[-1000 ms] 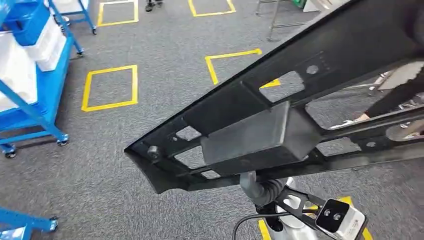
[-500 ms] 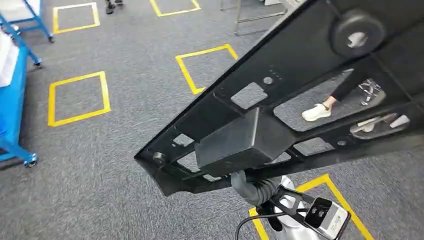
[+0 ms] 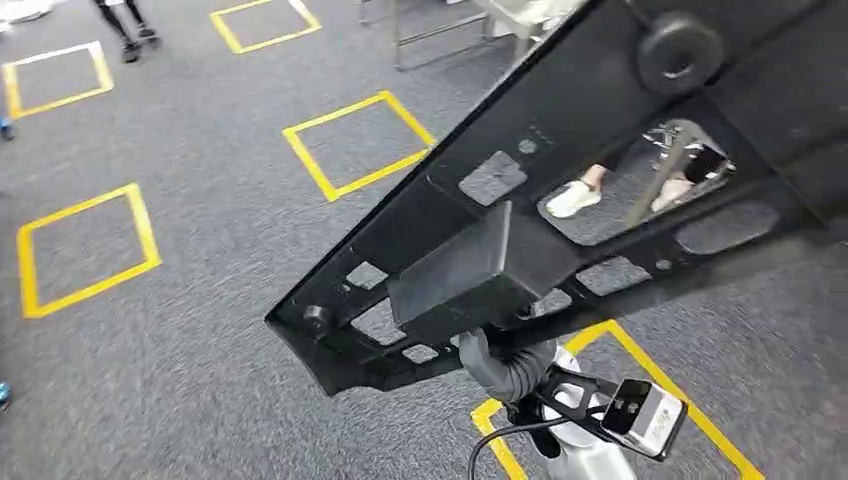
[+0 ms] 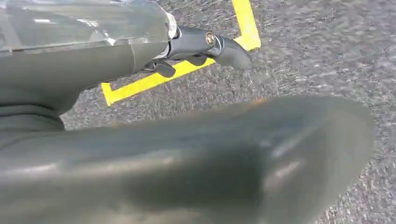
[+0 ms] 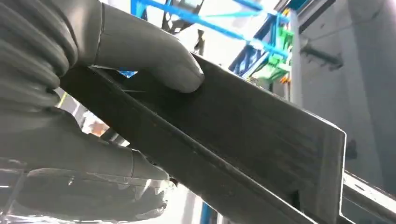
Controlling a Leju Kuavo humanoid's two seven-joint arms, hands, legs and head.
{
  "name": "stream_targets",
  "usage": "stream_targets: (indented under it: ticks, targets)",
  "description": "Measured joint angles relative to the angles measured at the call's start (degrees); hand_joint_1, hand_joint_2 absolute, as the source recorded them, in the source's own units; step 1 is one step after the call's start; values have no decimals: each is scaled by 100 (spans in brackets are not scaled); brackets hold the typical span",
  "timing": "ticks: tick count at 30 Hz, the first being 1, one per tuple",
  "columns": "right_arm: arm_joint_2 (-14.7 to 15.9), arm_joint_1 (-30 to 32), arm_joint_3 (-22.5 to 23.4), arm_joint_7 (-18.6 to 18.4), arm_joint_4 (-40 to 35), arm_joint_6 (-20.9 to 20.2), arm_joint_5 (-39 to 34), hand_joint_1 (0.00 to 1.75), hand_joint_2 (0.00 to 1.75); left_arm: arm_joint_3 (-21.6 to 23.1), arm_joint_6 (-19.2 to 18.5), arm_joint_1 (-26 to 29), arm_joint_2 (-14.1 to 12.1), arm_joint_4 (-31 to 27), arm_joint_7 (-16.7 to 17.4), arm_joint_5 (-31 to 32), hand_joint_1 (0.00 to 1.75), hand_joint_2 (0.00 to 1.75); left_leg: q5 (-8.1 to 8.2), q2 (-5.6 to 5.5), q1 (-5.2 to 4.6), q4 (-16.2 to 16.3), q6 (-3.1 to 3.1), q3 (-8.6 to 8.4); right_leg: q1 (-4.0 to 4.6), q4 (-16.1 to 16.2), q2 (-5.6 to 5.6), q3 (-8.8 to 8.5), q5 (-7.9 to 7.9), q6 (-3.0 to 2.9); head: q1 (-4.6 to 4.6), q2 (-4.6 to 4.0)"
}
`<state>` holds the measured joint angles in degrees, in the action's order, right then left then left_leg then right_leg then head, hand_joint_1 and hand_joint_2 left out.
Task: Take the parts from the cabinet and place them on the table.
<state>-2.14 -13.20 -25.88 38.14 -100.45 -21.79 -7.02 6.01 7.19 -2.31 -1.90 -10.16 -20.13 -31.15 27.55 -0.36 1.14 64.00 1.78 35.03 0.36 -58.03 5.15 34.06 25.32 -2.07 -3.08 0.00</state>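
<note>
Right hand (image 5: 93, 93) is clamping the black part (image 3: 560, 200), thumb (image 5: 154, 60) pressing on the upper face and fingers (image 5: 93, 158) bearing against the underside. Part is extending up and away from the hand, tilted, above grey carpet (image 3: 200, 330) marked with yellow tape squares (image 3: 355, 140). Left hand (image 4: 205, 44) is hanging over the carpet, fingers stretched out with nothing between them. Beyond the part, a person's feet (image 3: 575, 198) are showing through a cutout.

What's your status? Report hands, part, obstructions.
Right hand grips black part, held above carpet. Left hand: open, empty. Person's feet ahead, beyond part.
</note>
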Motion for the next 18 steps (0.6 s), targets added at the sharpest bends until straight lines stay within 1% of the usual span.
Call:
stream_targets:
  ticks: [1,2,4,5,6,7,8,9,10,11,12,13,14,15,16,17,18]
  targets:
    - [0,0,-9,0,4,11,-13,175,175,-2,4,2,0,0,9,0,0,0,-169,-293,13,-466,-27,-170,-13,-27,58,7,15,23,0,0]
    - [0,-5,-15,0,13,20,-39,175,175,-9,15,16,0,0,20,0,0,0,-81,-468,26,-580,-41,-234,12,-56,113,46,26,60,0,0]
    - [2,8,-24,0,20,22,-59,175,175,-11,26,-10,0,0,31,0,0,0,-81,-372,-13,-586,-65,-248,-38,-43,220,82,2,124,0,0]
    - [2,13,-24,0,20,24,-72,175,175,-13,26,-30,0,0,37,2,0,0,-86,-318,-27,-595,-94,-255,-55,-18,283,83,-20,170,2,0]
    - [4,5,-24,0,24,31,-72,175,175,-17,24,-24,8,0,44,2,0,0,-124,-240,35,-663,-146,-280,-20,-16,358,95,-28,213,0,0]
    - [4,7,-24,0,26,41,-72,175,175,-17,11,-27,17,0,52,13,0,0,-146,-135,31,-701,-175,-311,-9,-108,60,121,45,226,0,0]
    - [7,-27,-24,0,37,59,-70,175,175,-17,2,-24,17,0,52,30,0,0,-145,-75,28,-707,-204,-312,-1,-359,-214,243,223,245,4,0]
    - [7,-55,-26,0,48,74,-72,175,175,-17,-6,-8,17,0,55,46,0,0,-140,-7,17,-705,-221,-312,-26,-792,-361,457,449,274,2,0]
    - [7,-59,-26,0,65,87,-72,175,175,-17,-22,2,15,0,59,52,0,0,-133,66,9,-704,-227,-314,-53,-1238,-422,679,635,295,2,-2]
    - [11,-57,-26,0,85,94,-76,175,175,-17,-22,8,15,0,61,68,0,0,-121,156,7,-702,-231,-311,-75,-1657,-449,901,761,315,2,0]
    - [11,-57,-24,0,100,96,-79,175,175,-17,-22,8,17,0,66,72,0,0,-114,232,8,-700,-224,-316,-94,-1795,-465,986,735,329,2,-2]
    - [11,-59,-24,0,103,96,-79,175,175,-17,-22,4,17,0,64,81,0,0,-102,301,10,-699,-215,-326,-115,-1664,-485,936,595,343,2,0]
    - [11,-60,-24,0,103,101,-79,175,175,-15,-28,1,17,0,64,101,0,0,-84,365,12,-698,-202,-346,-126,-1314,-525,757,376,350,2,0]
    - [11,-64,-24,0,103,107,-79,175,175,-15,-39,-6,24,0,64,105,0,0,-61,429,13,-696,-181,-378,-126,-772,-619,471,118,344,2,0]
    - [11,-72,-26,0,100,118,-79,175,175,-15,-39,-8,24,0,64,107,0,0,-31,484,7,-689,-147,-416,-108,-228,-889,173,-84,319,2,0]
    - [11,-95,-26,0,100,140,-79,175,175,-15,-37,-6,24,0,64,111,0,0,3,537,-44,-676,-100,-430,-16,-49,-1129,105,17,283,2,0]
    - [11,-105,-33,0,98,169,-79,175,175,-15,-35,-11,24,0,64,114,0,0,20,593,-48,-671,-74,-443,-31,-51,-1002,122,-13,234,2,0]
